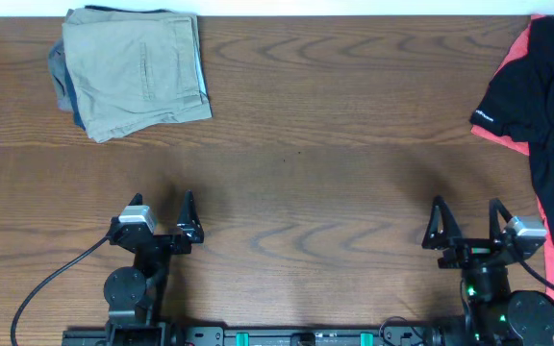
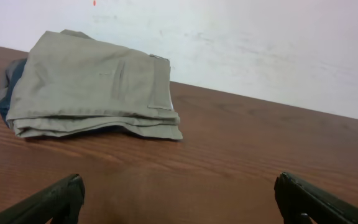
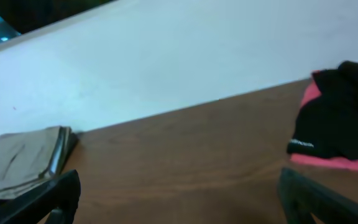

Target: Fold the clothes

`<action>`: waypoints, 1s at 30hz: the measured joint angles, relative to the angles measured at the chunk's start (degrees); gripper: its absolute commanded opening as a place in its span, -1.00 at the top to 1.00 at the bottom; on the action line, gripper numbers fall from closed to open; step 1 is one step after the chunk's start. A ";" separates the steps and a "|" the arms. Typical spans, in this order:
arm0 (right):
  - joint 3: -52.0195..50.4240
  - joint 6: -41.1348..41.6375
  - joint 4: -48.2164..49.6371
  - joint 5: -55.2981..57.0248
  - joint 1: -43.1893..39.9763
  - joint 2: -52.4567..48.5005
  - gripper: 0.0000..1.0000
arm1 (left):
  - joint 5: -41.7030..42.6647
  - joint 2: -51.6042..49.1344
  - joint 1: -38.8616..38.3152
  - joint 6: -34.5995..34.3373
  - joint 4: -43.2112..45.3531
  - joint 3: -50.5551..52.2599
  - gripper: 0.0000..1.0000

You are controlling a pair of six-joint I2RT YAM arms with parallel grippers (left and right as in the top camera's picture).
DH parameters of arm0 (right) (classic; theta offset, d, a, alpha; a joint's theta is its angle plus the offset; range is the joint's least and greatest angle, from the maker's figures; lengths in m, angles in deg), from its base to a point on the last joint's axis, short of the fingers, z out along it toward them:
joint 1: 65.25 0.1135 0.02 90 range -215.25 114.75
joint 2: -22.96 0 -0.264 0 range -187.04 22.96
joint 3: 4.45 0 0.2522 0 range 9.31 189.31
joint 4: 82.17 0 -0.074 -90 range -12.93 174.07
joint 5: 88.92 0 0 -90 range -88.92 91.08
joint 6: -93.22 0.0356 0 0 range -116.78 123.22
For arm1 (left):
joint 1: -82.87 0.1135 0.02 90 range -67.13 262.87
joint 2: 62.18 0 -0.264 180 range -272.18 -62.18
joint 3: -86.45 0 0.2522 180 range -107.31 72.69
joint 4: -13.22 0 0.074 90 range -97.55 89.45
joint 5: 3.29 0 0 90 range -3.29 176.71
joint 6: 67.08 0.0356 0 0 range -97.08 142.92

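The beige khaki clothes (image 1: 138, 67) lie folded at the table's far left, on top of a dark blue garment (image 1: 63, 91). They also show in the left wrist view (image 2: 92, 87) and at the left edge of the right wrist view (image 3: 20, 158). My left gripper (image 1: 162, 213) is open and empty near the front edge, well short of the clothes; its fingers frame bare table in the left wrist view (image 2: 179, 196). My right gripper (image 1: 467, 219) is open and empty at the front right (image 3: 179, 193).
A black and pink-red garment (image 1: 541, 106) lies crumpled along the table's right edge, close beside my right gripper, and shows in the right wrist view (image 3: 340, 124). The brown wooden table (image 1: 335, 125) ends at a white wall behind.
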 measured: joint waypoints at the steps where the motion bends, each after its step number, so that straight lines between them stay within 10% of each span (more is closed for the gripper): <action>1: -0.85 -0.09 1.55 -0.37 0.00 0.00 -0.98 | 0.00 0.00 0.00 0.00 0.00 0.00 -0.96; 18: -18.34 -0.87 23.89 -2.95 -0.04 0.07 -0.99 | 0.00 0.00 0.00 0.02 0.00 0.00 -0.95; 30: -20.63 -2.01 19.32 -3.10 -1.66 0.04 -0.99 | 0.00 0.00 0.00 0.02 0.00 0.00 -0.96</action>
